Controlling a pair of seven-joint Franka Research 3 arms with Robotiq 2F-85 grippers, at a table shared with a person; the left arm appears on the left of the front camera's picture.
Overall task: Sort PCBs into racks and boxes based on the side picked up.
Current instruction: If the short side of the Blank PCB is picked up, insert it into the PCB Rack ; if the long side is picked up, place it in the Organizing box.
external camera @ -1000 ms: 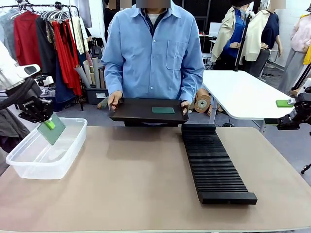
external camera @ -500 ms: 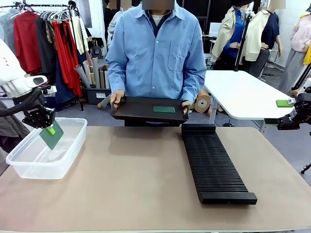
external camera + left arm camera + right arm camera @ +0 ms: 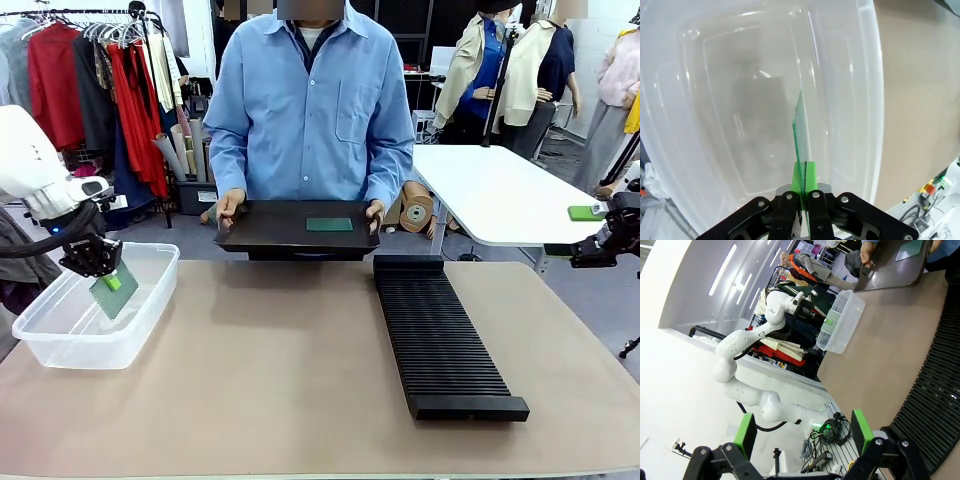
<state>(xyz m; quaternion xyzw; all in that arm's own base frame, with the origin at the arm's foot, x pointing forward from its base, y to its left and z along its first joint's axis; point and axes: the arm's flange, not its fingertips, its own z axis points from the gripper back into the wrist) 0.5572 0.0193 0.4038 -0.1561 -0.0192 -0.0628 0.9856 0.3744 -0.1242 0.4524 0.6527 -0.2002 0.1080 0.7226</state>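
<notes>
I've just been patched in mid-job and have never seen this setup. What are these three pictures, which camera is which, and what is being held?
You see two white robot arms at a table, with a person standing opposite. The wide picture comes from a fixed camera between the arms, looking across the table. The other two come from a camera on each arm's wrist, looking along its fingers. The left gripper is shut on a green PCB, holding it edge-up over the inside of the clear tub. The right gripper is open and holds nothing. On the table lie the tub and a long black slotted rack. The person holds a black tray at the far edge, with another PCB lying flat on it.
</notes>
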